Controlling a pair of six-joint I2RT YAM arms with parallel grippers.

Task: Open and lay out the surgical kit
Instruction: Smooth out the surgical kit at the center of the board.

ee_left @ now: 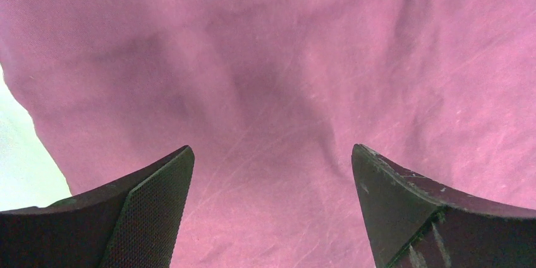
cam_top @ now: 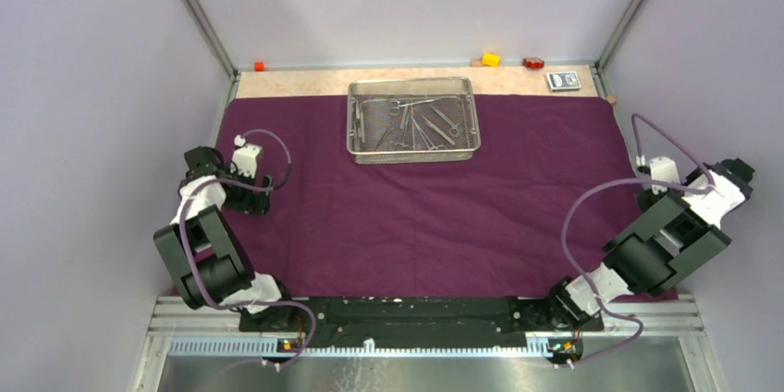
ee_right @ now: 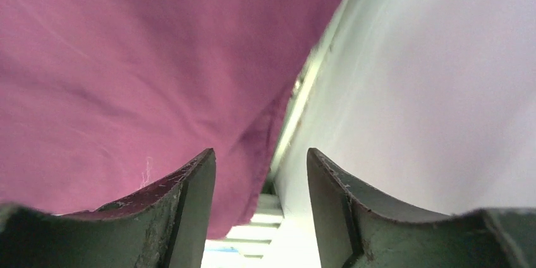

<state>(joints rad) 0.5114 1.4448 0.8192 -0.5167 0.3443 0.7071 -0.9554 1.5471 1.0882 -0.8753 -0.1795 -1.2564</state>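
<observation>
- left gripper: jaws spread wide, held just above the cloth; textured pad of one finger shows in the left wrist view
- under it only wrinkled purple fabric; the cloth's left edge and a pale surface show at the lower left of that view
- right gripper: jaws apart, the gap narrower than the left's; it sits low at the cloth's right edge, one finger over fabric, the other beside the pale side wall
- whether either gripper touches the fabric: cannot tell
- purple cloth wrap: opened out flat, covering most of the table from the arm bases to near the back; light creases only
- wire-mesh tray: upright at the cloth's far edge, about mid-width, well apart from both grippers
- clamps and tweezers: all inside the tray, lying crossed and loose; count too small to make out
- tan table strip bare behind the cloth
- at the back edge: orange block far left; yellow block and red block right of the tray; card packet in the far right corner
</observation>
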